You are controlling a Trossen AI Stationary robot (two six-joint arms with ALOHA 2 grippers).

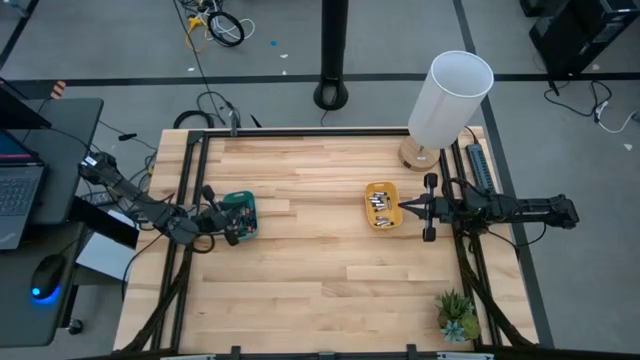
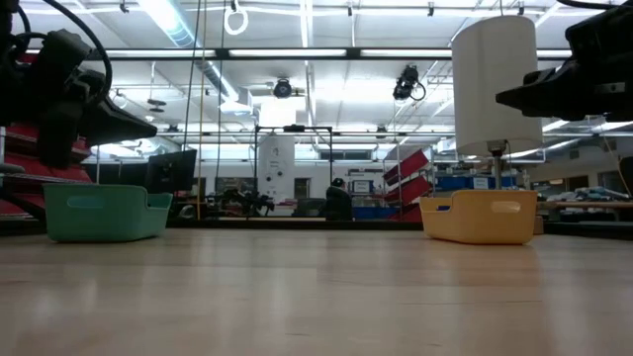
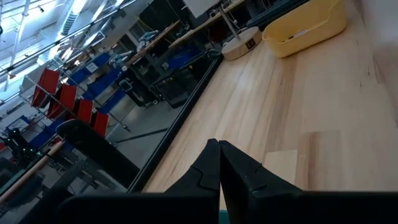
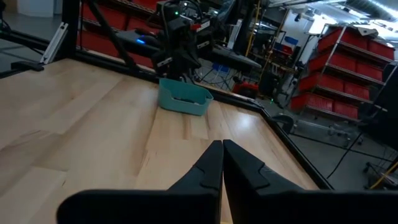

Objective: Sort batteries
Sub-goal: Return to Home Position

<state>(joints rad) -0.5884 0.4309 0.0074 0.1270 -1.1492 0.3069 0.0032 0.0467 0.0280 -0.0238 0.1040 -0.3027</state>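
Observation:
A green tray [image 1: 243, 213] stands at the table's left middle and a yellow tray [image 1: 382, 204] at its right middle. Several small silver and dark batteries [image 1: 379, 207] lie in the yellow tray. A few dark pieces show over the green tray's rim [image 4: 184, 98]. My left gripper [image 1: 238, 222] hovers over the green tray, its fingers shut [image 3: 219, 147]. My right gripper [image 1: 404, 210] hovers at the yellow tray's right rim, also shut [image 4: 222, 146]. The low view shows both arms raised above the trays [image 2: 107, 213], [image 2: 479, 216].
A lamp with a white shade [image 1: 451, 98] stands at the far right corner on a wooden base, with a power strip [image 1: 476, 164] beside it. A small plant [image 1: 457, 315] sits at the near right corner. Bare wood [image 1: 310, 260] lies between and in front of the trays.

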